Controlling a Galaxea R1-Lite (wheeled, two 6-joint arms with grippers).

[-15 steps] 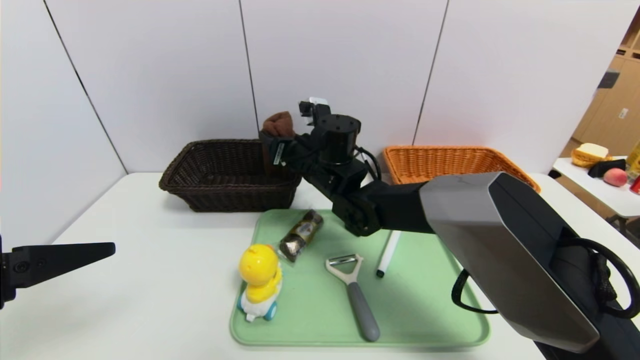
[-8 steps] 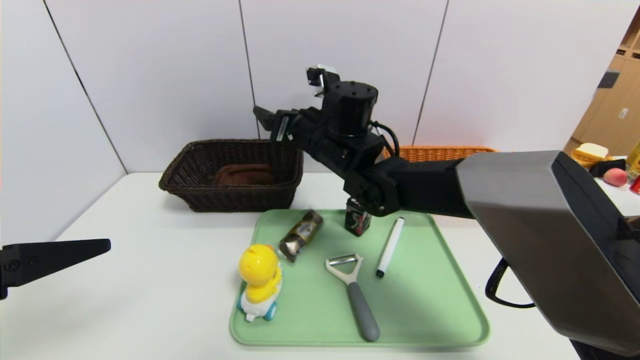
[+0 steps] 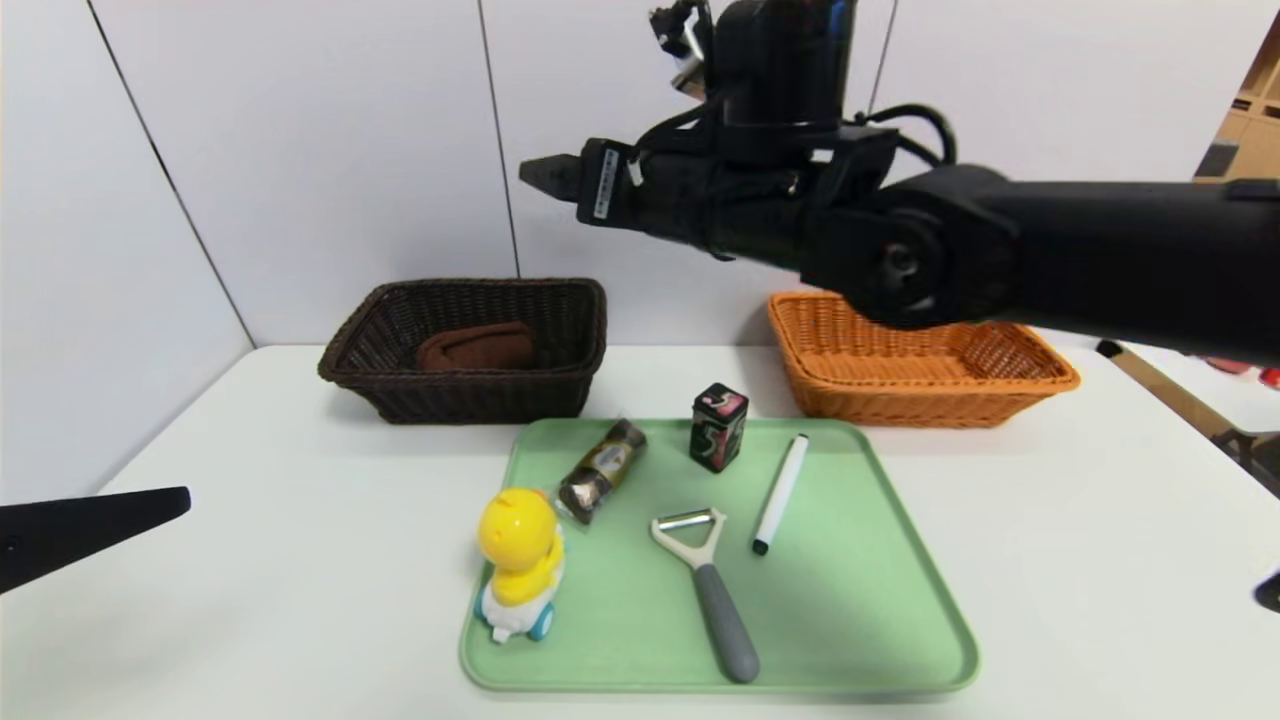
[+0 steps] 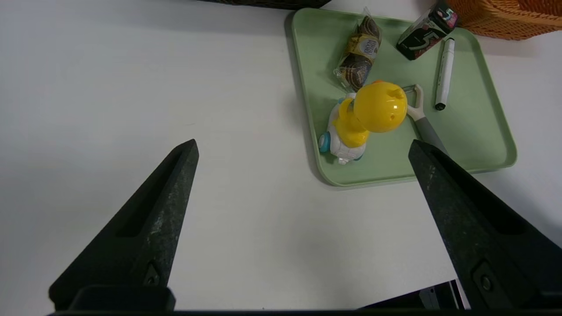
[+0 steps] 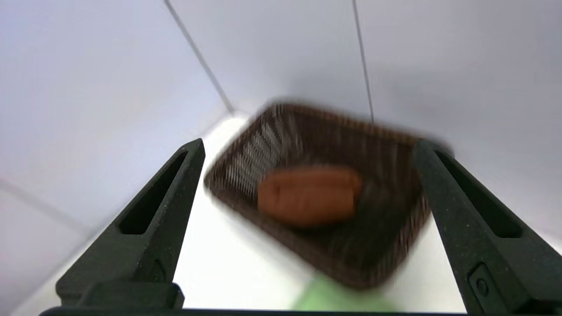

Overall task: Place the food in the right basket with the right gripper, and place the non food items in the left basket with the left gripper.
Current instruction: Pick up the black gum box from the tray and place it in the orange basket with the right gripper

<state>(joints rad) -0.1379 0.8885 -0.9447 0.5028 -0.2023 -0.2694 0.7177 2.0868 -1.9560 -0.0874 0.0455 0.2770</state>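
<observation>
White desk (image 3: 300, 500) fills the frame, green tray (image 3: 850, 600) at centre. Upper left, the dark basket (image 3: 400, 385) holds a brown cloth; the orange basket (image 3: 920, 385) sits right. Above, the right gripper (image 5: 307, 149) hangs spread, empty. Lower left, the left gripper (image 4: 303, 149) gapes.

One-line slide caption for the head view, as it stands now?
Right claw open above the dark basket holding a brown cloth; five items on the green tray.
</observation>
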